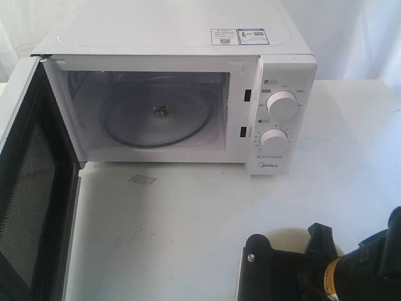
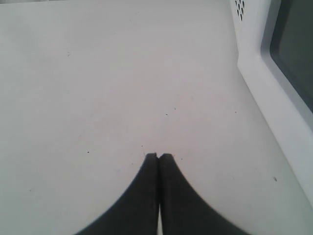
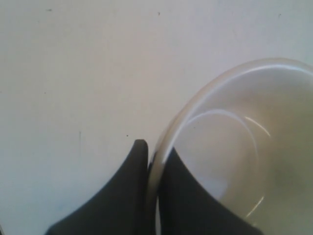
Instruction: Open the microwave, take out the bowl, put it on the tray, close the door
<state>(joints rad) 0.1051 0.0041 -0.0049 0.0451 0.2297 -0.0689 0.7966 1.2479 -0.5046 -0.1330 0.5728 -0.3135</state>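
White enamel box, exterior view: the microwave (image 1: 188,37) stands at the back of the table (image 1: 188,232); the door (image 1: 25,188) is swung fully out to the left, black mesh face showing; the glass turntable (image 1: 156,116) lies bare, no bowl on it; the right arm (image 1: 357,269) sits low at the near right edge, too cropped to read its jaws from here; no tray in sight

Left wrist view: the left gripper (image 2: 159,156) has its jaws pressed together, holding nothing, above bare table; the door's white frame and dark window are close by

Right wrist view: the right gripper (image 3: 152,152) is pinched narrow on the rim of the bowl (image 3: 244,137), one finger outside the wall, the other inside; so the bowl is out of the oven, in the right jaws over the table; whether its base touches the table I cannot tell

Handling, as a judgement: stiff, glossy, probably light, likely breakable; the smooth wall looks slippery; a one-sided rim pinch leaves it free to tip, so carry it level and slow; the rim is the sensible hold, the plain sides giving no purchase
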